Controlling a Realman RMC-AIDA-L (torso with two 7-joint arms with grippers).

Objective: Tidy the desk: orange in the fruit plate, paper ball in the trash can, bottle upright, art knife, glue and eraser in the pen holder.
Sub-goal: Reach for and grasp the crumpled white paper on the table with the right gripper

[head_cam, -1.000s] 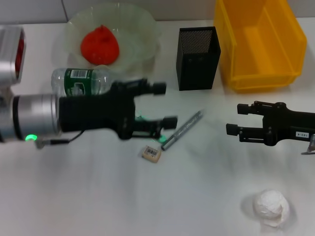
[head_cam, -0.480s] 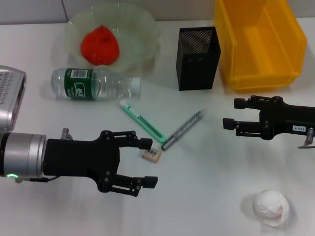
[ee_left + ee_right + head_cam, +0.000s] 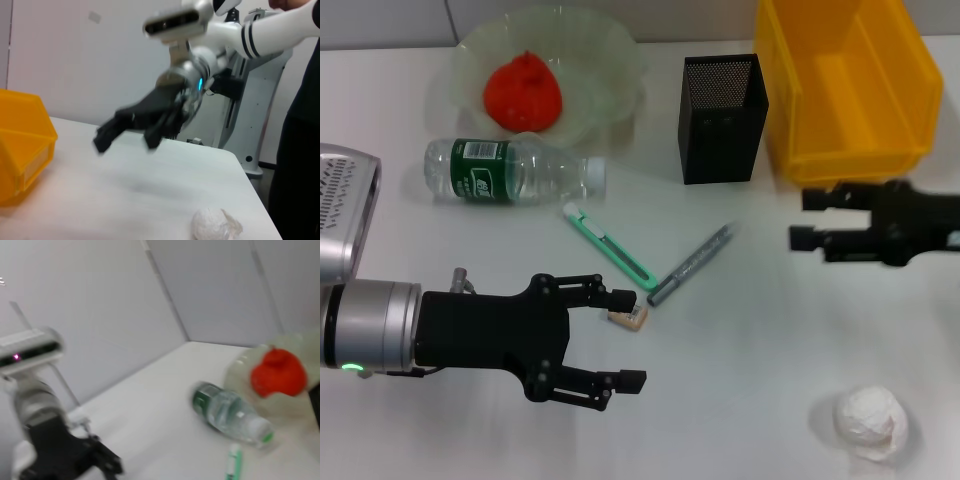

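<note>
Only the orange (image 3: 523, 92) is seen placed in the fruit plate (image 3: 605, 60) at the desk's far-left edge, while the bottle (image 3: 510, 170) lies flat, the art knife (image 3: 610, 247), glue (image 3: 692, 263) and eraser (image 3: 628, 317) lie mid-desk outside the pen holder (image 3: 722, 118), the paper ball (image 3: 868, 422) sits near the front-right corner, and the left gripper (image 3: 620, 340) and right gripper (image 3: 805, 220) are both held wide open and empty.

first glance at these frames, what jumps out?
The big yellow bin at the desk's far right, and the orange already sitting in the clear fruit plate at the far left. Up front, the open left gripper hovers beside the eraser, with the bottle lying on its side behind it and the paper ball alone at the near right.
</note>
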